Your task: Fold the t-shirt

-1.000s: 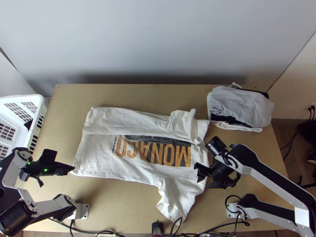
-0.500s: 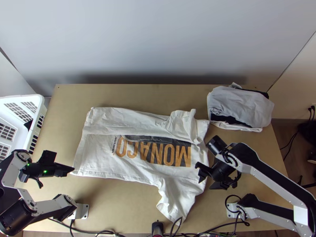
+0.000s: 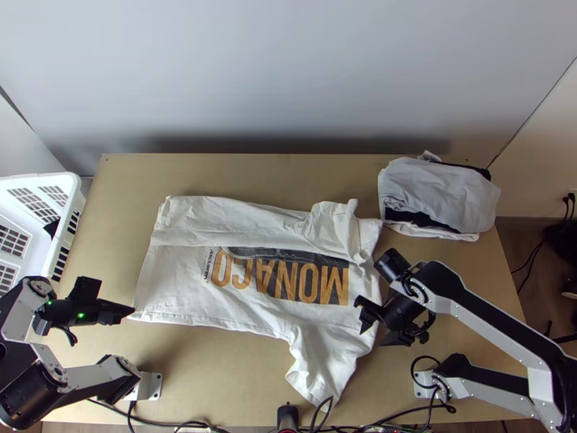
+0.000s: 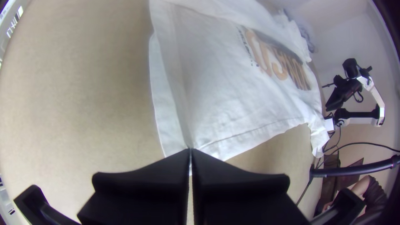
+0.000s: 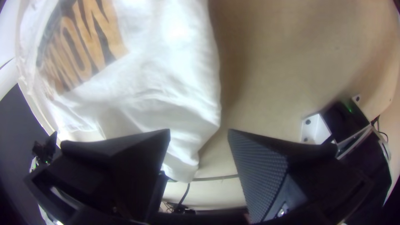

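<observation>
At the left end of the white t-shirt [image 3: 173, 274], my left gripper [image 3: 132, 310] stands by the near corner. The shirt lies flat, its far side folded over in a strip, one sleeve stretching toward the near edge. In the left wrist view the fingertips of my left gripper [image 4: 190, 150] meet over the corner of the shirt [image 4: 233, 100], with no cloth clearly pinched. My right gripper [image 3: 373, 317] is at the shirt's right edge, near the sleeve. Seen from the right wrist, my right gripper [image 5: 199, 131] has its fingers wide apart above the shirt's edge [image 5: 166, 83].
A pile of folded cloth [image 3: 440, 191] sits at the table's far right. The white basket [image 3: 68, 209] stands off the left side. Cables [image 3: 180, 424] run along the near edge, beside a black post [image 3: 287, 415]. Bare table [image 3: 216, 368] lies between the left arm's base and the sleeve.
My left gripper has shifted very slightly toward the near edge. My right gripper moved down a little. The shirt has stayed as it was.
</observation>
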